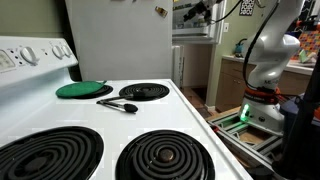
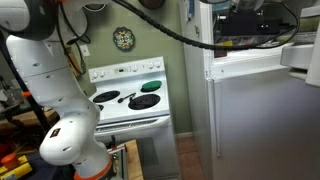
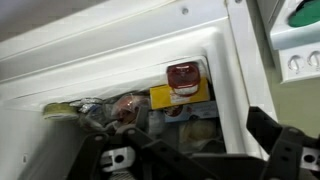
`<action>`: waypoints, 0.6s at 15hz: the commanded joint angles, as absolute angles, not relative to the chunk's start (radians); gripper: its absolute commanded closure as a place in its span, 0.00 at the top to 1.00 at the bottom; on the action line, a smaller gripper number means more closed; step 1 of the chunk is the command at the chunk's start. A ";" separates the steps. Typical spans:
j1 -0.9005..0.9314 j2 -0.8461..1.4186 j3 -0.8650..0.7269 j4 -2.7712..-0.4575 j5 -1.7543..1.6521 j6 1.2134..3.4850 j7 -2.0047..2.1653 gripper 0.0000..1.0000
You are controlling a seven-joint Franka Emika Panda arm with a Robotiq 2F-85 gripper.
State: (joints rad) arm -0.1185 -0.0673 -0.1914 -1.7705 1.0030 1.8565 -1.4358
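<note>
At the open freezer (image 3: 100, 60) atop the refrigerator (image 2: 250, 110), the arm's tool (image 3: 180, 145) hangs just outside the compartment, fingers spread wide and gripping nothing. Nearest to it we see a red-lidded jar (image 3: 183, 78), upright at the front of the freezer shelf. It touches a yellow box (image 3: 160, 97) just beside it, and a crumpled food bag (image 3: 120, 112) lies further along.

We judge this to be the approach to the jar. The next move calls for lining the spread fingers up on either side of the jar and going in level. It must also stay clear of the compartment's frame and the packages crowded against the jar.

Well apart, a green lid (image 1: 84, 89) and a pair of tongs (image 1: 118, 104) lie near the far edge of the stove's counter (image 1: 200, 115).

Much is hard to read. The tool is cut off at the bottom of the wrist view and the packages behind the jar are blurred. In the first exterior view the freezer's inside is partly hidden.
</note>
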 commanded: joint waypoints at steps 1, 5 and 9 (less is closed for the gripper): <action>-0.125 -0.066 -0.179 -1.761 1.003 1.844 -1.431 1.00; -0.125 -0.067 -0.177 -1.759 1.003 1.840 -1.429 1.00; -0.108 0.042 -0.155 -1.648 1.029 1.706 -1.444 1.00</action>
State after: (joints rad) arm -0.1151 -0.0427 -0.1723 -1.7379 1.0032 1.7935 -1.4329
